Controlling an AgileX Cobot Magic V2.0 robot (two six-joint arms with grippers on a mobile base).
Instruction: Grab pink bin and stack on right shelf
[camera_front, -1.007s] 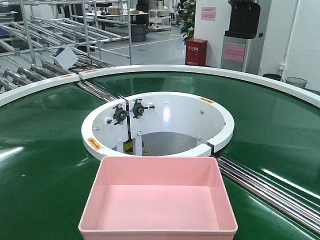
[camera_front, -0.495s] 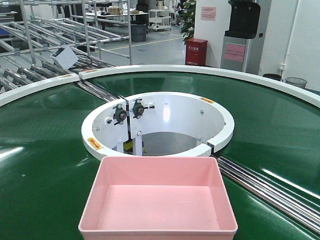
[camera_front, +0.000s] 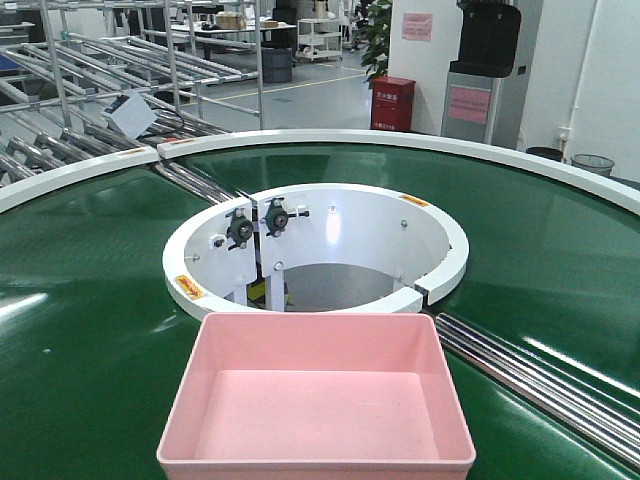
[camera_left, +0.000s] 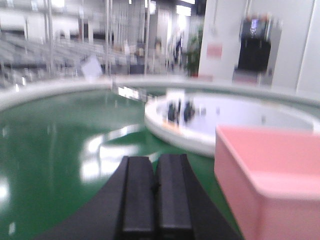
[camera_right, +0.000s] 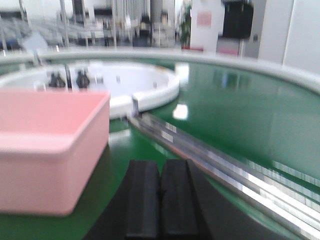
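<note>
Pink bin (camera_front: 315, 400) sits at the near edge of the green belt (camera_front: 90, 300).
Left gripper (camera_left: 155, 165) and right gripper (camera_right: 161, 167) flank it, apart from it, fingers pressed together, holding nothing. White ring (camera_front: 445, 265) beyond; racks (camera_front: 100, 60) behind.

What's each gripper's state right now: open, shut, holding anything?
Left gripper: shut, holding nothing; the pink bin sits to its right, ungrasped.
Right gripper: shut, holding nothing; the bin sits to its left.

Pale pink bin (camera_front: 316, 410), glossy green conveyor belt (camera_front: 90, 280), white inner ring (camera_front: 455, 255), red cabinet (camera_front: 393, 103)
</note>
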